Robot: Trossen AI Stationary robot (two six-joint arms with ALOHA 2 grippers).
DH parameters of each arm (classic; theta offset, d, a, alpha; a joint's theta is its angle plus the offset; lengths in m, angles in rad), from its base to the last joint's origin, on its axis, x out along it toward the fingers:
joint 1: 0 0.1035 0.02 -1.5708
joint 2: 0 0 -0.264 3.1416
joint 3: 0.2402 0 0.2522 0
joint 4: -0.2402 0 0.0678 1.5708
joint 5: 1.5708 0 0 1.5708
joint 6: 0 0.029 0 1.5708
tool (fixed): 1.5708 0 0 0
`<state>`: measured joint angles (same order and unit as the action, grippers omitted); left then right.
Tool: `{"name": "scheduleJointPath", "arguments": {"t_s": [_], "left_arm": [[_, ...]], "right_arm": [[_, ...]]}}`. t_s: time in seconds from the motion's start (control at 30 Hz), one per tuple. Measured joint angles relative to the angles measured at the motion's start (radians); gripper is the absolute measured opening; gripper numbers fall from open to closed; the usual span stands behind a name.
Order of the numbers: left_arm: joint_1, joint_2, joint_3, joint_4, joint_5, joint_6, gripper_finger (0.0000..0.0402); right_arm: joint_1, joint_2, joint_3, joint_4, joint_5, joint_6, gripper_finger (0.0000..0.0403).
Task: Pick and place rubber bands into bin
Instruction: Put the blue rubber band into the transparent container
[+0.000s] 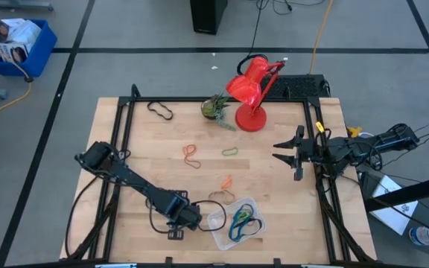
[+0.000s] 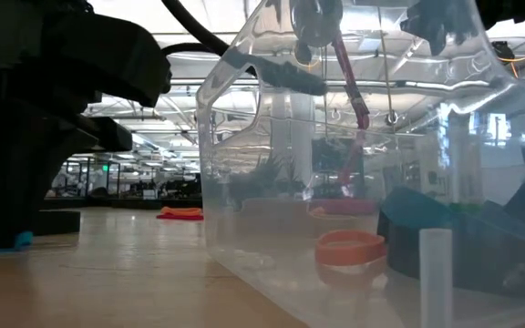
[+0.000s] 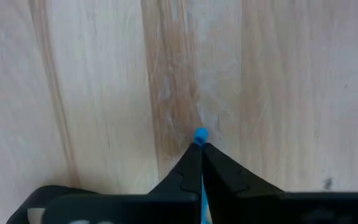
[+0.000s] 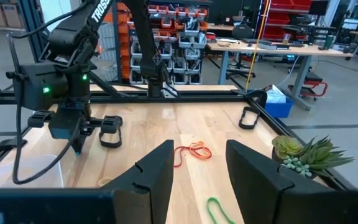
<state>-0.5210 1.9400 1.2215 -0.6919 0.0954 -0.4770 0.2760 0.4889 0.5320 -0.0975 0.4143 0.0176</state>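
Note:
The clear bin (image 1: 237,223) stands at the table's near edge with blue and green rubber bands (image 1: 243,222) inside; in the low view it (image 2: 354,182) fills the right side. My left gripper (image 1: 196,217) points down at the wood just left of the bin, shut, with a bit of blue rubber band (image 3: 200,134) showing at its fingertips. Loose rubber bands lie flat on the table: red-orange (image 1: 191,155), green (image 1: 230,151), orange (image 1: 226,181), tan (image 1: 222,196), black (image 1: 160,110). My right gripper (image 1: 285,151) waits open over the right edge. My left gripper pinches a blue rubber band between its two fingers; only a small blue nub (image 3: 200,133) at the fingertips and a thin blue line in the seam between them show. The fingers come from above, pointing down, tips at the wooden tabletop. The rest of the band is hidden by the gripper.
A red desk lamp (image 1: 253,93) and a small potted plant (image 1: 216,108) stand at the far edge. Black frame rails (image 1: 121,141) run along the table's sides. A black cable loops (image 1: 159,217) beside my left arm. A blue bin (image 1: 21,45) sits on the floor.

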Motion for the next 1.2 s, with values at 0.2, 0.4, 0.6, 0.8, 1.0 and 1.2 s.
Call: {"name": "scheduleJointPath", "arguments": {"t_s": [0.2, 0.4, 0.6, 0.8, 1.0, 1.2], "left_arm": [[0.004, -0.010, 0.011, -0.016, -0.004, -0.033, 0.0005], [0.010, -0.171, 0.017, -0.042, -0.084, -0.085, 0.0004], [0.009, -0.402, 0.017, -0.006, -0.303, -0.111, 0.0003], [0.014, -0.597, 0.017, 0.225, -0.526, 0.049, 0.0002], [0.036, -0.658, 0.019, 0.593, -0.524, 0.342, 0.0002], [0.078, -0.620, 0.045, 0.691, -0.393, 0.520, 0.0001]], "right_arm": [[0.000, 0.000, 0.000, 0.000, 0.000, -0.004, 0.0144], [0.000, 0.000, 0.000, 0.002, 0.000, -0.004, 0.0144], [0.000, 0.000, 0.000, 0.004, 0.001, -0.005, 0.0144], [0.000, 0.000, 0.000, 0.016, 0.002, -0.019, 0.0144], [0.000, 0.000, 0.000, 0.019, 0.003, -0.033, 0.0144], [0.000, 0.000, 0.000, 0.019, 0.004, -0.033, 0.0144]]}}
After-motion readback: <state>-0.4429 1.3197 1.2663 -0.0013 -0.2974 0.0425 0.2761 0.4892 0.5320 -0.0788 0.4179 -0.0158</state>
